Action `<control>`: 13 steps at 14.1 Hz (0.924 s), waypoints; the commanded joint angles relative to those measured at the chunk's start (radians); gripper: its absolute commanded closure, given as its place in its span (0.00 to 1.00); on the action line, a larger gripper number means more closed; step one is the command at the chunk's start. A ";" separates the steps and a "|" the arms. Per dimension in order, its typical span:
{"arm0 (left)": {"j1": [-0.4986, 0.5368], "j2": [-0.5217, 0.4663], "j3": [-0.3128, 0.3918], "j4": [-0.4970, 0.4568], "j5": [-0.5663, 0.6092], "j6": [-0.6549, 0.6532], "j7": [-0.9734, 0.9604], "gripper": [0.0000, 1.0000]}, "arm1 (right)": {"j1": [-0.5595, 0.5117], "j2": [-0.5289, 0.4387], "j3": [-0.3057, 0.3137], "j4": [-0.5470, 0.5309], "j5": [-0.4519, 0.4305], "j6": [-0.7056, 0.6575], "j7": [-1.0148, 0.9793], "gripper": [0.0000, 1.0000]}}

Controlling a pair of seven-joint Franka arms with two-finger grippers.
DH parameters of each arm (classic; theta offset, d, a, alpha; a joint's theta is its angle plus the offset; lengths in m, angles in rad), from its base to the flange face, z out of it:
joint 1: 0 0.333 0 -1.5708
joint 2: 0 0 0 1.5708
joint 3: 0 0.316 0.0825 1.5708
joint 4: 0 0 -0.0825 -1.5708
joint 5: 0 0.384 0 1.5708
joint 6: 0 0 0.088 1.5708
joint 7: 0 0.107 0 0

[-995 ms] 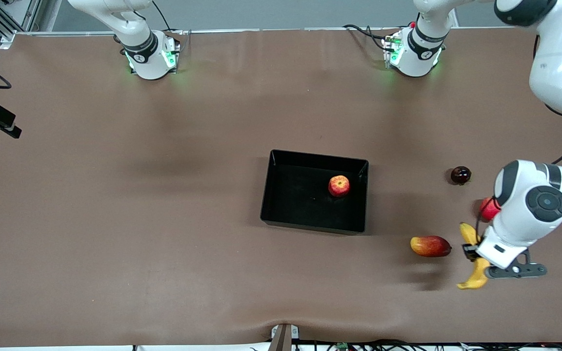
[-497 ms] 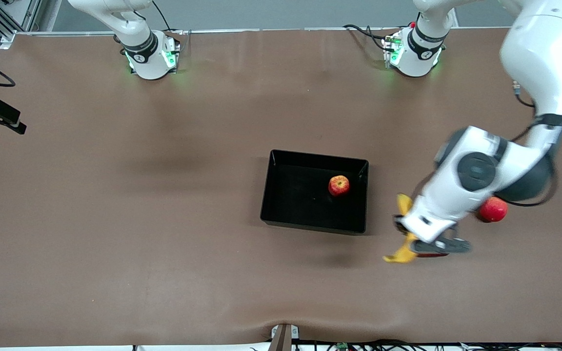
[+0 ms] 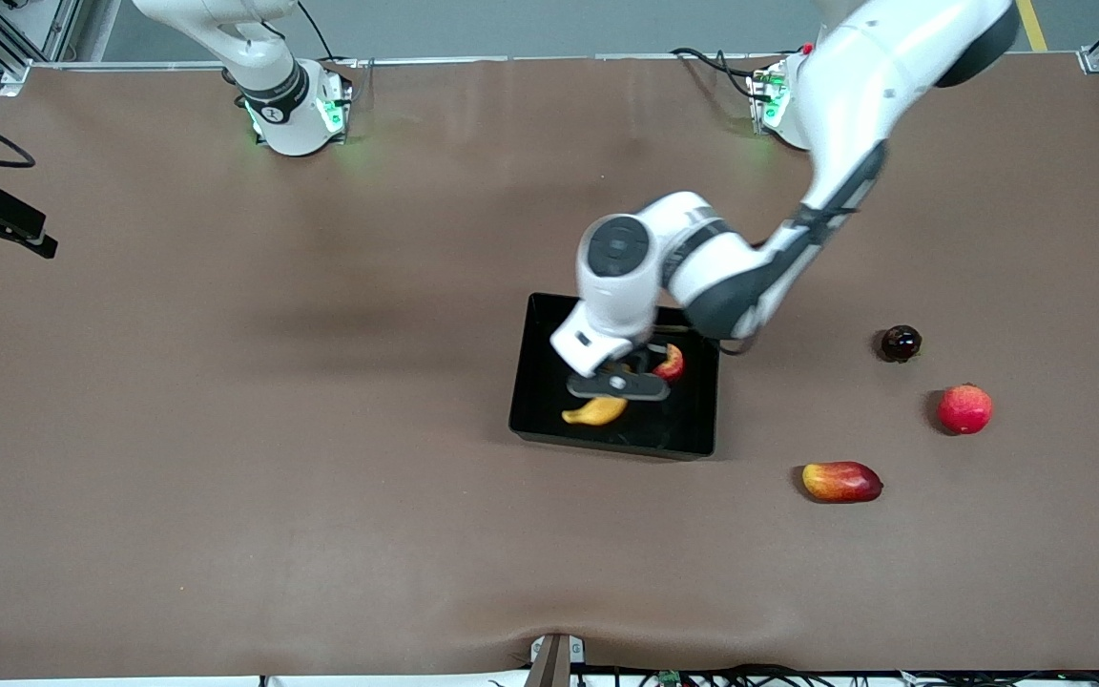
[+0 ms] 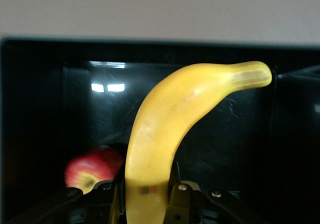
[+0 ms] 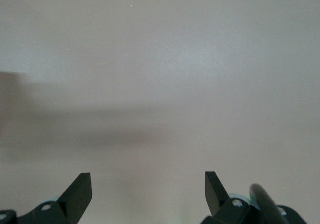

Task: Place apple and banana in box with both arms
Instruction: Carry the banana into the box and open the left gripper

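At the frame's middle, the left gripper pinches the banana over the box; the apple sits inside. Next, let the banana go. The right gripper waits at the far left, fingers spread.

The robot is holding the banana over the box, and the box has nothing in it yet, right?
Not quite. The left gripper does hold the banana over the box, but the apple already lies inside it, as the left wrist view shows.
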 commanded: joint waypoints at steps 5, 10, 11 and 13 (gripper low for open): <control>-0.123 0.095 0.118 0.024 0.011 0.108 -0.054 1.00 | -0.013 0.003 0.012 0.013 -0.005 -0.012 -0.006 0.00; -0.137 0.093 0.149 0.025 0.017 0.136 -0.045 0.00 | -0.015 0.003 0.012 0.013 -0.004 -0.012 -0.006 0.00; -0.128 0.070 0.149 0.024 0.007 0.130 -0.051 0.00 | -0.015 0.003 0.012 0.013 -0.004 -0.012 -0.006 0.00; -0.085 -0.011 0.146 0.024 0.007 0.093 -0.046 0.00 | -0.016 0.003 0.012 0.013 -0.004 -0.012 -0.006 0.00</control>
